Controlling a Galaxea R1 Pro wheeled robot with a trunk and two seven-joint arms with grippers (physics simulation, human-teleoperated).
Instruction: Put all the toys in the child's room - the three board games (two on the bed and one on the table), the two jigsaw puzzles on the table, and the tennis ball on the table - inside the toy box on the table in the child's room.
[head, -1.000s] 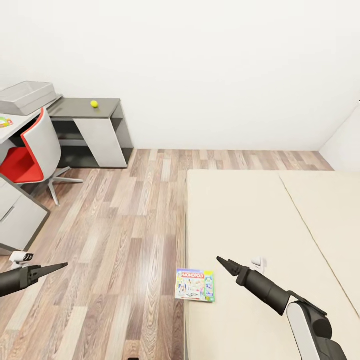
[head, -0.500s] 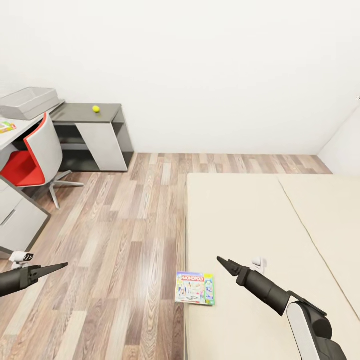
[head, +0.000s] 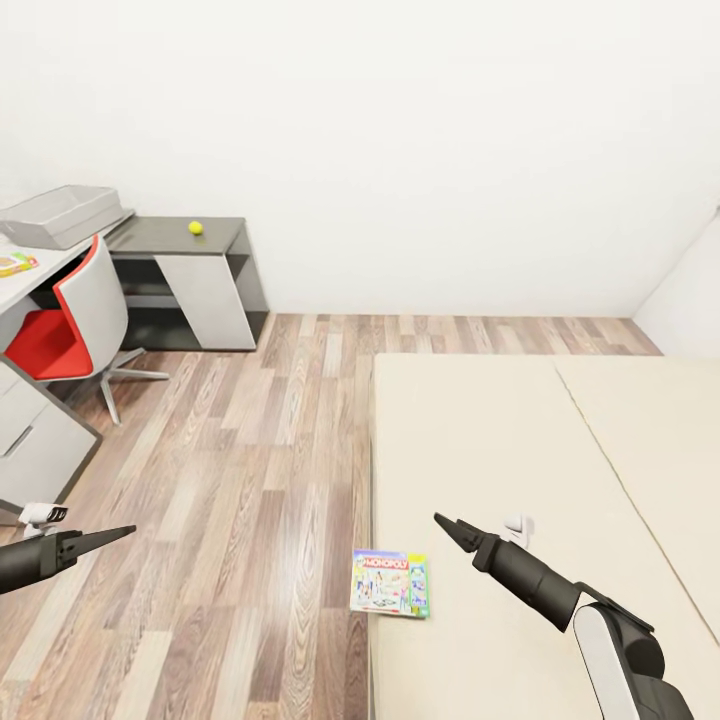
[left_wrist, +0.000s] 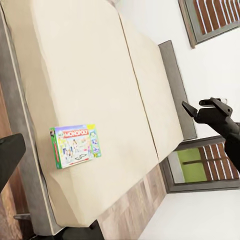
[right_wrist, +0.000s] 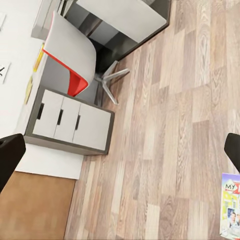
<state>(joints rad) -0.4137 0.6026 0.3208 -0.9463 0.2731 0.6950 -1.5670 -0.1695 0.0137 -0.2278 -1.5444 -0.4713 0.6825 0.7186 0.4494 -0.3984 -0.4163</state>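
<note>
over the bed (head: 520, 450) edge the right gripper (head: 437, 518) hangs empty, fingers spread wide — so too the left gripper (head: 130, 528) above the floor — with the monopoly box (head: 390, 582) lying flat at the mattress edge, tennis ball (head: 195, 227) and toy box (head: 62, 214) on the table (head: 165, 240).

Monopoly box (head: 390, 583) on bed (head: 520, 440) edge, tennis ball (head: 196, 228) on table (head: 170, 238), grey toy box (head: 60, 215).
</note>
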